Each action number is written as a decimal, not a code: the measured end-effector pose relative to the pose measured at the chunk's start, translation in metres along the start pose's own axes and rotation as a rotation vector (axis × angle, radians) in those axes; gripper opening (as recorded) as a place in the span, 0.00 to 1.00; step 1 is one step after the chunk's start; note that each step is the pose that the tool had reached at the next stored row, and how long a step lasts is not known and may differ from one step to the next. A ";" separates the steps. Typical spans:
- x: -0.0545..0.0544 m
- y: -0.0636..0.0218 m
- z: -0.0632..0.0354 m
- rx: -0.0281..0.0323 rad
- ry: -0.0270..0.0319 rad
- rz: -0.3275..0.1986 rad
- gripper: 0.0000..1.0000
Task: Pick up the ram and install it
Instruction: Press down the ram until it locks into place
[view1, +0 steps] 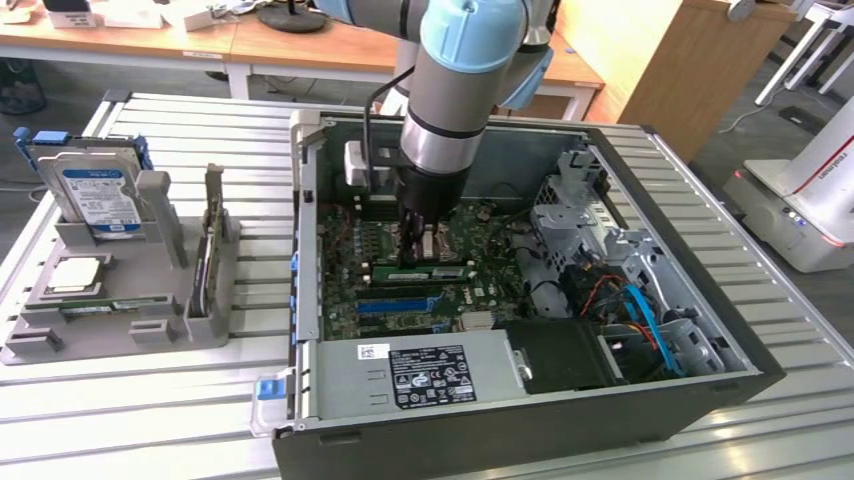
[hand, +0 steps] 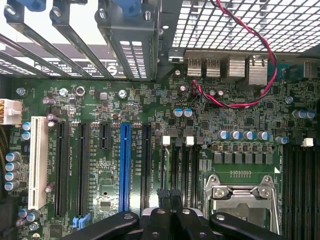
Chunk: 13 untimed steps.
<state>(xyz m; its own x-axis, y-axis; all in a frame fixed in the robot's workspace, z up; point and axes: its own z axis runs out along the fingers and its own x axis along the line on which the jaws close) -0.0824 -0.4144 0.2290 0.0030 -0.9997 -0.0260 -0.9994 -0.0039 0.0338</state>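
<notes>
Claw (view1: 424, 250) closed, low inside case (view1: 694, 330), over motherboard (hand: 100, 107).
Ram (view1: 424, 270) directly under fingertips, touching or nearly; whether gripped, cannot tell.
Ram long axis across claw, along exterior view's left-right, lying at slots (hand: 186, 165) beside CPU socket (hand: 240, 192).

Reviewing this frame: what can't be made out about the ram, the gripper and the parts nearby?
- Exterior view: the gripper stands over the ram. The arm hides whether they touch and whether the ram is fully seated.
- Wrist view: the shut fingers cover whatever lies under them.
- Exterior view: the print on the hard drive label is too small to read.
</notes>
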 end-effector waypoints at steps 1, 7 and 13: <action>0.000 0.0000 0.0000 0.0001 -0.0001 0.000 0.11; 0.000 -0.0001 0.0019 0.0003 -0.0001 0.000 0.11; 0.000 -0.0001 0.0021 0.0003 -0.0002 0.000 0.11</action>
<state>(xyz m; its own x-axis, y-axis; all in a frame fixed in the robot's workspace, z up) -0.0824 -0.4143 0.2269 0.0030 -0.9997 -0.0262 -0.9994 -0.0039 0.0334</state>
